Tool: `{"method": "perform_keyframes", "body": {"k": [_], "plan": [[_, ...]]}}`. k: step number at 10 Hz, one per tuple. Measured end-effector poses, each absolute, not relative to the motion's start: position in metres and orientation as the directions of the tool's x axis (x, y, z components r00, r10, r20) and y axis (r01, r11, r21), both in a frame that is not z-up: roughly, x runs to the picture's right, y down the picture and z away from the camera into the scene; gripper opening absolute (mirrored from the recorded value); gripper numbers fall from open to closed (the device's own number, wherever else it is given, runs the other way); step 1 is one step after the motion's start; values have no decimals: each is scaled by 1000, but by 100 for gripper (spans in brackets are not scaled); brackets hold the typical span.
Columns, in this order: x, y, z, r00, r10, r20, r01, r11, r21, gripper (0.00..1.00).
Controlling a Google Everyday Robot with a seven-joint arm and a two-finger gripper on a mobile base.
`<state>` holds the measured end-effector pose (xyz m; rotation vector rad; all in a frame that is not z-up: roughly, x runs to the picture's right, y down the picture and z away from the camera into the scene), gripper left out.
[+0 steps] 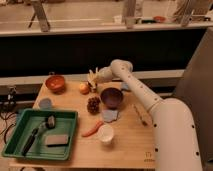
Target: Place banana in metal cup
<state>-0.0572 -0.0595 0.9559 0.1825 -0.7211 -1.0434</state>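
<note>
My gripper (93,78) is at the far edge of the wooden table (130,145), left of the arm's elbow. It is opening around the banana (92,74), a small pale-yellow piece showing between the fingers. The gripper hangs right over the metal cup (93,87), a small dark cylinder just right of the round orange fruit (83,88). The cup is mostly hidden by the gripper, and I cannot tell whether the banana touches it.
A purple bowl (112,97) and a pine cone (93,105) sit just in front of the gripper. An orange bowl (55,83), a pale-blue cup (45,103) and a green tray (30,120) are at the left. A carrot (92,130) and a white cup (105,134) are near the front.
</note>
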Motion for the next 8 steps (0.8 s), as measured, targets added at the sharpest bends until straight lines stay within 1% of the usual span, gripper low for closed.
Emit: {"method": "perform_keyframes", "body": {"k": [1,2,5,8], "plan": [[-59,-59,957,293,-840,456,722,507,470,77],[-60,-59,957,289,-842,455,722,504,474,80],[-61,-59,957,281,-848,450,727,494,478,80],[-63,-65,947,272,-857,438,748,475,464,80]]}}
